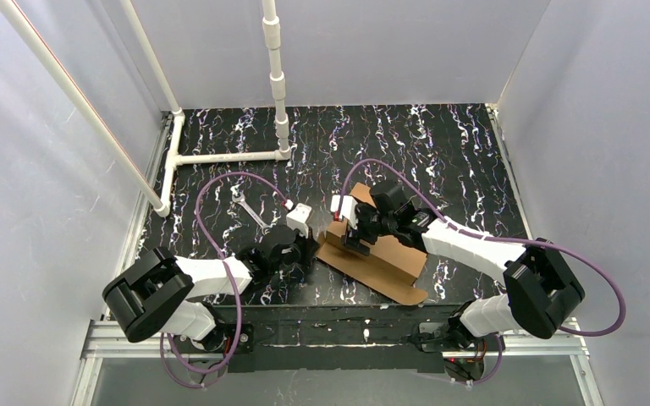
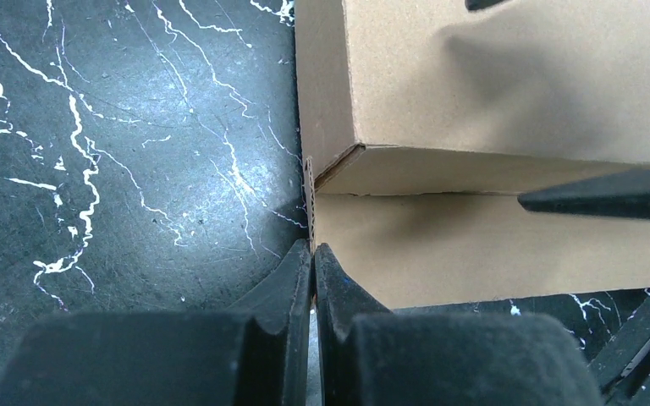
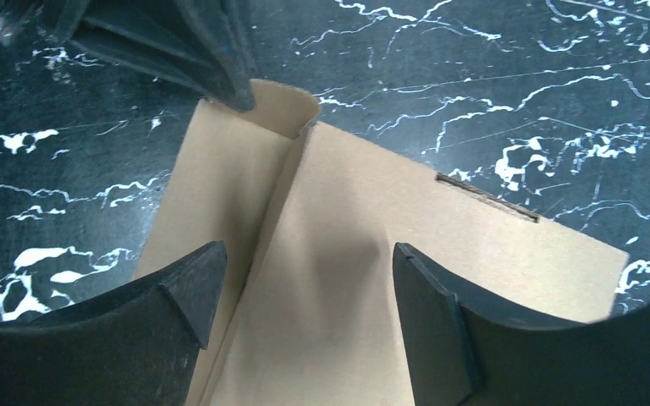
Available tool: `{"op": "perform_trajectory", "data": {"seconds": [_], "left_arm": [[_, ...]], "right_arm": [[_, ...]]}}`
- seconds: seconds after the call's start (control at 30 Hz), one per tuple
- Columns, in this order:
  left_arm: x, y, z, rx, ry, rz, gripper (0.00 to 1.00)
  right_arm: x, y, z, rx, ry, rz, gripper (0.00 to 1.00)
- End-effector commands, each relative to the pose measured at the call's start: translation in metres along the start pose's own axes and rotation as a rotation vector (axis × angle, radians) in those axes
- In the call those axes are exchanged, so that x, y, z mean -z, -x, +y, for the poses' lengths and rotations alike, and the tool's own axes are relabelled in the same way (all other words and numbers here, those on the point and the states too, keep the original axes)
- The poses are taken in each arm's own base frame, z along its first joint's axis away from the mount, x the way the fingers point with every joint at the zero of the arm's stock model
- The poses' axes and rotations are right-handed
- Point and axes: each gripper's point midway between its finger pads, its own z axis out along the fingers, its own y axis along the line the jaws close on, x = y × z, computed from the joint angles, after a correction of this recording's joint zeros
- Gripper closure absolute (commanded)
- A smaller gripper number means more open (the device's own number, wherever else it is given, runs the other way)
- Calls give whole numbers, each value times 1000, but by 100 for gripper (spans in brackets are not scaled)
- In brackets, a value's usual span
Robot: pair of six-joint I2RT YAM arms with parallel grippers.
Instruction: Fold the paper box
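Clenched shut, the left gripper [image 2: 313,250] pinches the thin upright edge of a flap at the left end of the paper box [image 1: 379,258]; the right gripper [image 3: 309,254] hangs over the box, jaws spread wide above a crease, grasping nothing; the box lies partly folded on the black marbled table [image 1: 448,161]; a wrench [image 1: 251,211] lies left of the box; white pipes [image 1: 220,157] stand beyond that.

Showing white links between bulky black joints on the left arm [image 1: 212,273], lower left, and right arm [image 1: 474,245], lower right. Trailing purple cables [image 1: 199,210] in loops. Ending in matte black, wedge-shaped fingers [image 3: 440,304]; carrying white blocks [image 1: 300,218] near the wrists.
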Motion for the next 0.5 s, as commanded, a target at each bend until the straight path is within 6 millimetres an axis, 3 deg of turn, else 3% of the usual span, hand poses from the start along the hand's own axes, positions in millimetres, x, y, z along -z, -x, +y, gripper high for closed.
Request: {"op": "perform_trajectory", "data": {"seconds": [0.0,0.47], "left_arm": [[5,13,1,-57,17,-74,100],[9,14,-2,-158,30,-102,100]], "right_arm": [[1,8,-13,7,-78,-29,22],[-5,-1,-19,-21,-118,-15,40]]}}
